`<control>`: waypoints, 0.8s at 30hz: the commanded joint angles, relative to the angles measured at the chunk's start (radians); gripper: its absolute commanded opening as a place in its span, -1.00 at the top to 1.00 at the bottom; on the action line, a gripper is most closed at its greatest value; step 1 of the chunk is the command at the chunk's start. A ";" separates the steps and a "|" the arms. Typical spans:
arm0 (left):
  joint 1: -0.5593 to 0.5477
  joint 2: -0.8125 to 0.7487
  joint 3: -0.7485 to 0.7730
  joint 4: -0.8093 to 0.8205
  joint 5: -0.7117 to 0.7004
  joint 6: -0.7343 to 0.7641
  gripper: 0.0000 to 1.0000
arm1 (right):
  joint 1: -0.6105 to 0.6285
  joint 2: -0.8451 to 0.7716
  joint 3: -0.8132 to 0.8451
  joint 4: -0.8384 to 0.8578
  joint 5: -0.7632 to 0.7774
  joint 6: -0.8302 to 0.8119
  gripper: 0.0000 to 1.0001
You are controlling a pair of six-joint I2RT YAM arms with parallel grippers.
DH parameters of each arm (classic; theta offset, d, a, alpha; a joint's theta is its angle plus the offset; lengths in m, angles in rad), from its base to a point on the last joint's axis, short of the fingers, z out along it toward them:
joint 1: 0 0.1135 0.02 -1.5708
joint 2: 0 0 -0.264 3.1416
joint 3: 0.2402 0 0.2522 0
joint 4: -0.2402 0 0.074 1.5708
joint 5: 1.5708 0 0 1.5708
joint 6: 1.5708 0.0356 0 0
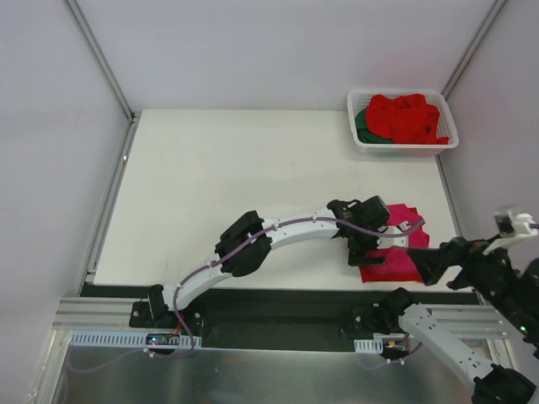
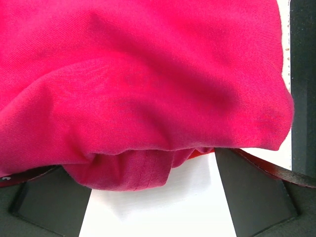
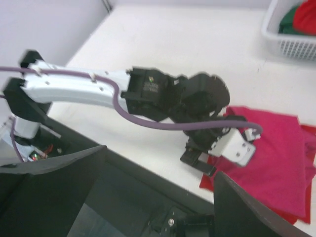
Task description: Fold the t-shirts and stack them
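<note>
The table (image 1: 253, 194) is bare across most of its top, and the basket (image 1: 402, 149) is seen well ahead of both grippers, at the far right corner, with the red shirts (image 1: 408, 118) and a green shirt (image 1: 362, 126) heaped in it. The pink shirt (image 1: 396, 268) lies folded at the near right edge, directly under the left gripper (image 2: 153, 197), and red cloth (image 3: 206, 181) is seen peeping out beneath it, so a stack is judged to be begun. The left gripper's jaws are spread wide, one finger (image 2: 44, 202) on each side of a bulging pink fold, and nothing is pinched. The right gripper (image 3: 153, 207) is likewise spread and empty, held off the table edge, just beside the pile on its right. The step is judged to be the tidying of this fold. It is best done if only the loose pink layer is caught between the fingers, the red cloth below is left undisturbed, and the bulge is drawn flat until the edges are squared. The pile lies close to the table edge, so it should not be dragged nearer.
</note>
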 commanded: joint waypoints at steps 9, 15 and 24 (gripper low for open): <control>0.014 -0.054 -0.030 -0.015 -0.048 0.013 -0.98 | -0.051 0.168 0.338 0.028 0.128 -0.268 -0.93; 0.016 -0.074 -0.067 -0.015 -0.086 0.021 -0.99 | -0.040 0.156 0.149 0.316 0.228 -0.331 -0.93; 0.036 -0.106 -0.084 -0.015 -0.062 0.022 -0.99 | -0.039 0.108 -0.001 0.577 0.417 -0.409 -0.93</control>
